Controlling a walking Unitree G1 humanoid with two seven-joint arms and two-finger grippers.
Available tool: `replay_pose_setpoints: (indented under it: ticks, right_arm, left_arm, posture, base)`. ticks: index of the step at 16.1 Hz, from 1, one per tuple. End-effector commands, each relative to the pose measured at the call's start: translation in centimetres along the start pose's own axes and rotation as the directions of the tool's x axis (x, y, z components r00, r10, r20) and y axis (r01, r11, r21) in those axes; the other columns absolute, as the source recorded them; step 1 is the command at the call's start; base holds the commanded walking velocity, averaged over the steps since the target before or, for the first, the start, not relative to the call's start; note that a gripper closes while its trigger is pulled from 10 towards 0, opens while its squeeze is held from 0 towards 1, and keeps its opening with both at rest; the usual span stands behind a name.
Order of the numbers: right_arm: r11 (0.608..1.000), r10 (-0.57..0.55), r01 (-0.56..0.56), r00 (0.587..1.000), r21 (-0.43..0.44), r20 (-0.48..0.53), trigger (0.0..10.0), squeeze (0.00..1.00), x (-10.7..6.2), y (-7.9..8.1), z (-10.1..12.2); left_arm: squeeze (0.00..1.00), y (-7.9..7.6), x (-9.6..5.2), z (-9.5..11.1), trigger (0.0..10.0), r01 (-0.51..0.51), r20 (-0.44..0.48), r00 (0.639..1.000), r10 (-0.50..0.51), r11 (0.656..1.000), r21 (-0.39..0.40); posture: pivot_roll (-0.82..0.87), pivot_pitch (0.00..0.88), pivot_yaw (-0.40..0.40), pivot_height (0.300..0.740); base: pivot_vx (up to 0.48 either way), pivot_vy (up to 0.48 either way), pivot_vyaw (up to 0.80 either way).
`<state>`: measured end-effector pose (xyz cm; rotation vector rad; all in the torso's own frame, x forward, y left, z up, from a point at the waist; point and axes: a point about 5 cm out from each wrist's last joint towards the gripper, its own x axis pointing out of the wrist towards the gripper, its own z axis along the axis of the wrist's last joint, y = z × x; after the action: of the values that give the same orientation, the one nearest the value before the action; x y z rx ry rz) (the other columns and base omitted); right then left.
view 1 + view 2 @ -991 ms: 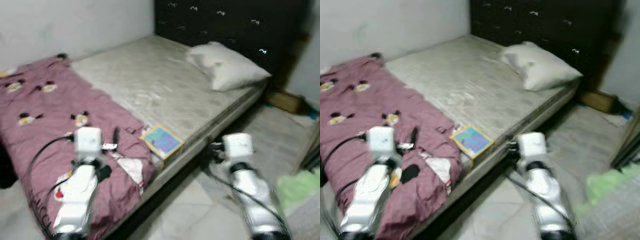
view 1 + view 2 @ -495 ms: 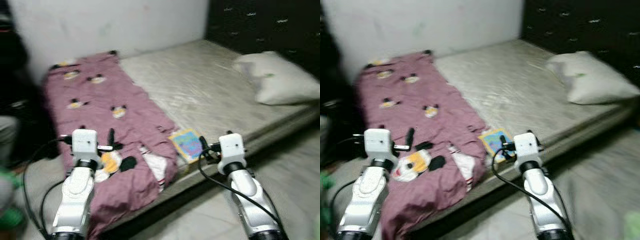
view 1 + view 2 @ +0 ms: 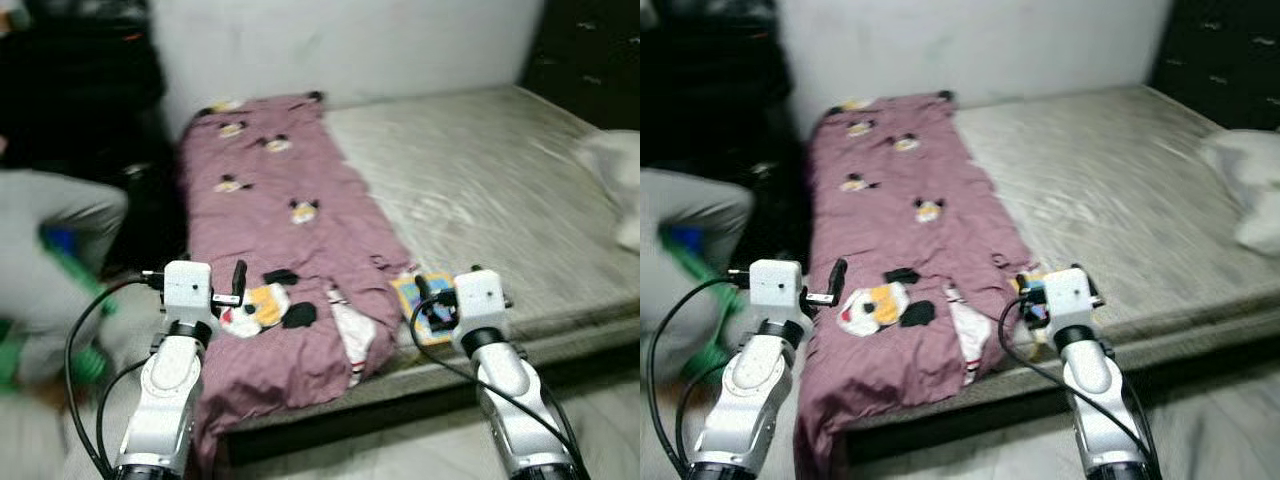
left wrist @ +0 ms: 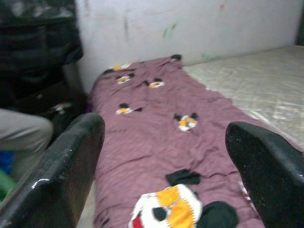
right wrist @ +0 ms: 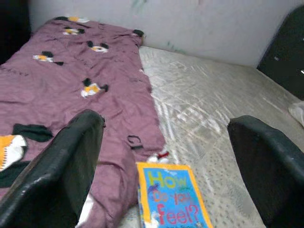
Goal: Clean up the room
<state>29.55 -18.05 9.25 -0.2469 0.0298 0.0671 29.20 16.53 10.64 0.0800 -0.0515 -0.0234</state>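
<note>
Both claws, left (image 4: 164, 156) and right (image 5: 166, 156), hover agape before bed (image 3: 480, 190).

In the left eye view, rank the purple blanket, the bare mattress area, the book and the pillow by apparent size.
1. Bare mattress area and purple blanket: look alike, unsure.
2. Pillow: cut off by the frame edge.
3. Book: smallest.

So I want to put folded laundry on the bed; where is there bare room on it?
The widest bare patch is the grey mattress between the purple blanket and the white pillow, back to the wall. Its near edge is crowded: the picture book lies beside the blanket's hem, with the open right gripper over it.
</note>
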Motion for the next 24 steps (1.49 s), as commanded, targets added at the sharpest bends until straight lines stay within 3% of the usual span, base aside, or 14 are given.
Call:
replay_pose_setpoints:
  ticks: [1,8,18,24]
  right_arm:
    - [1.000,0.029,-0.029,0.999,0.009,0.017,10.0,0.00,0.31,0.83,0.49]
    - [1.000,0.023,-0.024,0.999,0.012,0.026,10.0,0.00,0.59,0.80,0.67]
    - [0.999,0.005,-0.006,1.000,0.045,0.019,10.0,0.00,0.67,0.60,0.58]
    - [0.999,0.003,-0.004,1.000,0.050,0.020,10.0,0.00,0.65,0.73,0.60]
  left_arm:
    - [0.00,0.88,-0.11,-0.06,10.0,-0.024,-0.003,1.000,0.024,1.000,0.016]
    - [0.00,0.83,0.20,0.11,10.0,-0.013,0.005,1.000,0.012,1.000,0.017]
    - [0.00,0.34,0.07,0.54,10.0,0.041,0.043,0.998,-0.042,0.999,0.007]
    - [0.00,0.33,0.08,0.60,10.0,0.056,0.049,0.997,-0.057,0.998,0.011]
  posture:
    - [-0.11,0.013,0.012,0.740]
    - [-0.11,0.014,0.016,0.740]
    - [-0.11,0.017,0.020,0.740]
    - [-0.11,0.019,0.025,0.740]
  base:
    - [0.000,0.000,0.80]
    - [0.000,0.000,0.69]
    - [0.000,0.000,0.00]
    - [0.292,0.000,0.00]
